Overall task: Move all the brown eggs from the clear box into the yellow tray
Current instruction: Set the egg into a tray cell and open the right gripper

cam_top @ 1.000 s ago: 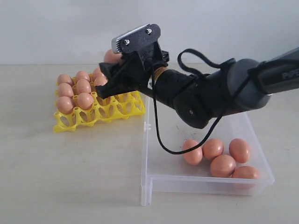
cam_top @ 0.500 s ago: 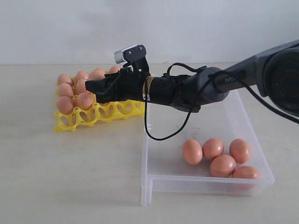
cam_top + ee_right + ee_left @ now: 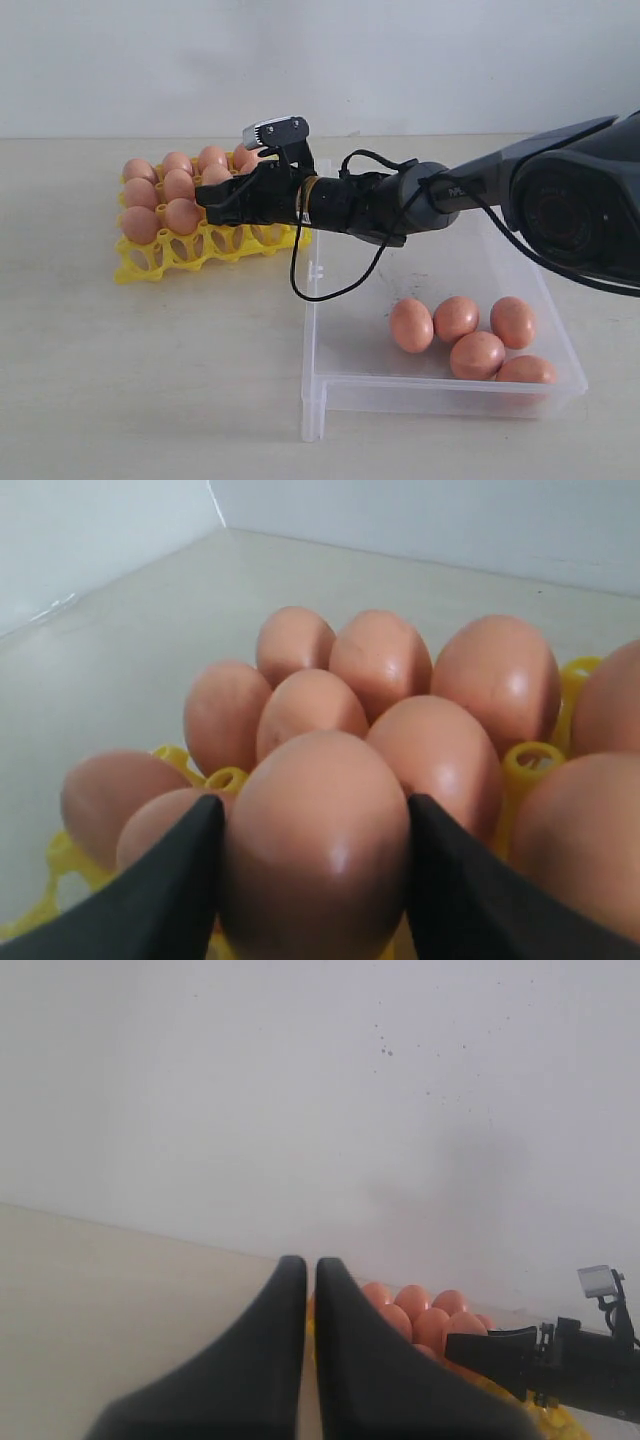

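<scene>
My right gripper (image 3: 212,193) reaches across to the yellow tray (image 3: 160,258) and is shut on a brown egg (image 3: 315,860), held low among the eggs (image 3: 160,185) that fill the tray's back and left cups. The black fingers (image 3: 160,890) press both sides of the egg. Several more brown eggs (image 3: 470,335) lie loose in the near right part of the clear box (image 3: 315,400). My left gripper (image 3: 311,1272) is shut on nothing and looks from a distance at the tray's eggs (image 3: 415,1305); the exterior view does not show it.
The tray's front row of cups (image 3: 235,240) stands open beside the box's left wall (image 3: 310,290). The right arm (image 3: 400,200) with its looped black cable (image 3: 320,290) stretches over the box's far end. A white wall (image 3: 320,60) backs the table.
The right arm has come down from above the tray and stretched out level, bringing the held egg low among the tray's eggs. The box's eggs have not moved.
</scene>
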Available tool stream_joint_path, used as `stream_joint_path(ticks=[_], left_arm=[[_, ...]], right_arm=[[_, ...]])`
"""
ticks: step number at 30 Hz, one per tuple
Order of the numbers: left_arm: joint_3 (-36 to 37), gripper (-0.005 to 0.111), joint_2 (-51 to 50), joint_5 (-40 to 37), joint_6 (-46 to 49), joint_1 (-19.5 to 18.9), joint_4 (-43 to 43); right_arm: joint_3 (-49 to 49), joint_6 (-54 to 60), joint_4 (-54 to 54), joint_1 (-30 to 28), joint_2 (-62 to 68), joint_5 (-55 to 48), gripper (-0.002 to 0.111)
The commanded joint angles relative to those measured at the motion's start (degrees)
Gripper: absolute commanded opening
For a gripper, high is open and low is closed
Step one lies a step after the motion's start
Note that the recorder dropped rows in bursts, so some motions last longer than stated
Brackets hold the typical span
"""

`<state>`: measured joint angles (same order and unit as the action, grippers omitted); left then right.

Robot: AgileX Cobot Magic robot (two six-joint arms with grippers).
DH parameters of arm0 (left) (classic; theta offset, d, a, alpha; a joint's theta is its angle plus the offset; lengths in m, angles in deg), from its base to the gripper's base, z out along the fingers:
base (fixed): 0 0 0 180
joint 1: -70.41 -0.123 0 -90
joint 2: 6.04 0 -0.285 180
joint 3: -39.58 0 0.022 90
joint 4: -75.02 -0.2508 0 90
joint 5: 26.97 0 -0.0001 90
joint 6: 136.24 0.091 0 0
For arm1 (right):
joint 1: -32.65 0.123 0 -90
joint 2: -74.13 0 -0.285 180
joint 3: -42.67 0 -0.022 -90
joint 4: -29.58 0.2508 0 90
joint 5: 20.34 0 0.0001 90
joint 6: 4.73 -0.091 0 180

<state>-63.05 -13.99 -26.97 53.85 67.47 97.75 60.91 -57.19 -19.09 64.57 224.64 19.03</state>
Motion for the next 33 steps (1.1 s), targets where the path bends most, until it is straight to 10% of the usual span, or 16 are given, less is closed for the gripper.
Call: stream_joint_path(ticks=[1,12,23,33], left_arm=[[-0.2,0.004,0.2,0.0,0.5,0.2,0.2],[-0.2,0.004,0.2,0.0,0.5,0.2,0.2],[-0.2,0.004,0.2,0.0,0.5,0.2,0.2],[-0.2,0.004,0.2,0.0,0.5,0.2,0.2]], right_arm=[[0.7,0.5,0.4,0.0,-0.1,-0.3,0.000],[0.7,0.5,0.4,0.0,-0.1,-0.4,0.004],[0.7,-0.1,0.2,0.0,-0.1,-1.5,0.059],[0.7,-1.3,-2.6,0.0,-2.3,-2.3,0.058]])
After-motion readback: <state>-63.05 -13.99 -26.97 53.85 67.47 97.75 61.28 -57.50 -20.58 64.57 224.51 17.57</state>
